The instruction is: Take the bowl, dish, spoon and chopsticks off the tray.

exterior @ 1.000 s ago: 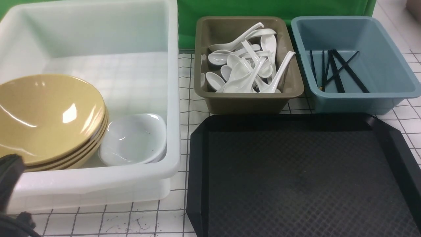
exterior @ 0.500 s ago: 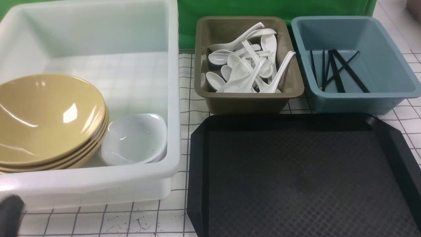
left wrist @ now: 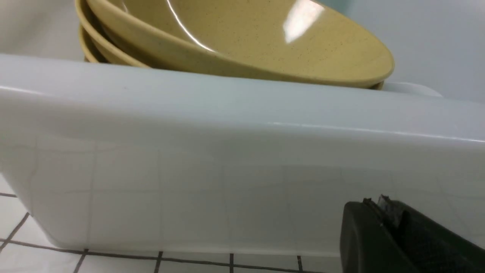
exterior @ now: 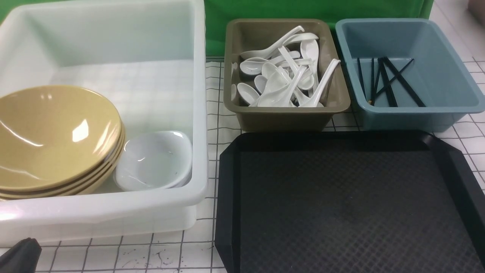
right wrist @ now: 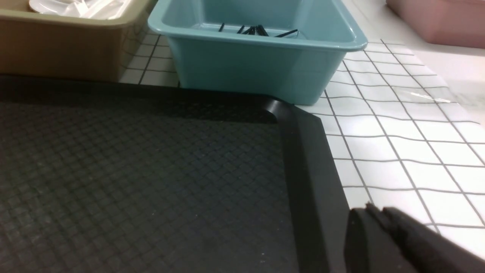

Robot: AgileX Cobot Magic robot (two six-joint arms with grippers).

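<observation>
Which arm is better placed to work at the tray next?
Right: the right gripper sits beside the tray; the left gripper is before the white tub. The tray looks bare.

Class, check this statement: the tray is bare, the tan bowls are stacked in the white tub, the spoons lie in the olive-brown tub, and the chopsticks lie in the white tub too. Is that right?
Not quite. The chopsticks lie in the blue tub, as the front view shows. The rest stands: tray bare, bowls in the white tub, spoons in the olive-brown tub.
</observation>
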